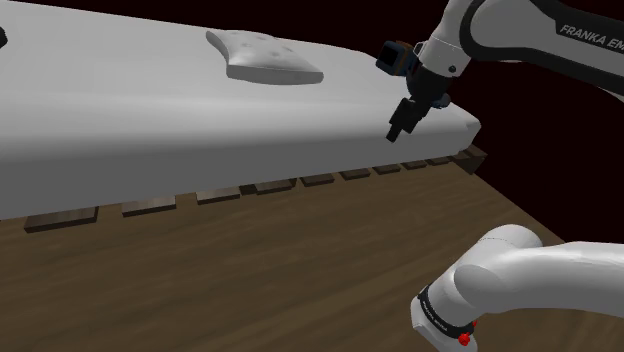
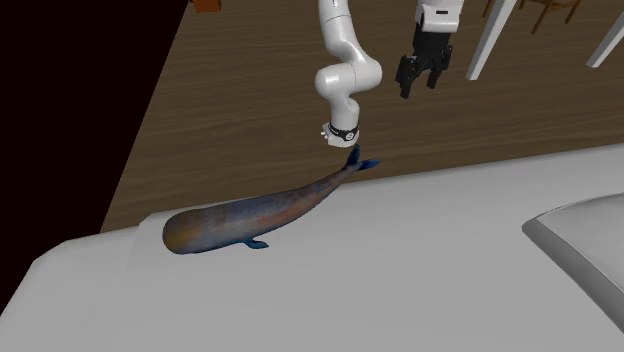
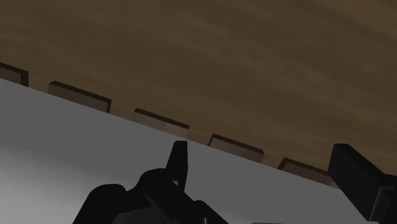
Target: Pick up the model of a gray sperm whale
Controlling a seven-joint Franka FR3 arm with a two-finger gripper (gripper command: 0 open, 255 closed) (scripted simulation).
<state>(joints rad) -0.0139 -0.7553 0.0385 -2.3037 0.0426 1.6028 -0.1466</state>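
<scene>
A sperm whale model (image 2: pixel 250 215) lies on its belly on a pale grey bed (image 2: pixel 400 290), close to the edge near one corner, in the second exterior view. Its long body tapers from a blunt, rounded head at that view's left to a slim tail pointing up and to the right. The skin is mottled blue-grey with a rusty orange blush along the middle of the body, while the small flipper under the body and the forked tail fluke are a brighter blue.

The bed top is smooth and matte. A flat grey pillow (image 2: pixel 585 245) with softly rounded corners rests well apart from the whale, at the second exterior view's right. In the shoulder view, dark wooden slats (image 1: pixel 160 205) jut from beneath the bed's edge in a row, above a brown wood-grain floor (image 1: pixel 250 290).

The white arm (image 2: pixel 345 60) carries the black gripper (image 2: pixel 419 82) clear of the whale, above and to the right of the tail fluke in the second exterior view and touching nothing. Its jaws are spread, with nothing between them. In the shoulder view the gripper (image 1: pixel 400 128) hangs over the bed near the right-hand corner.
</scene>
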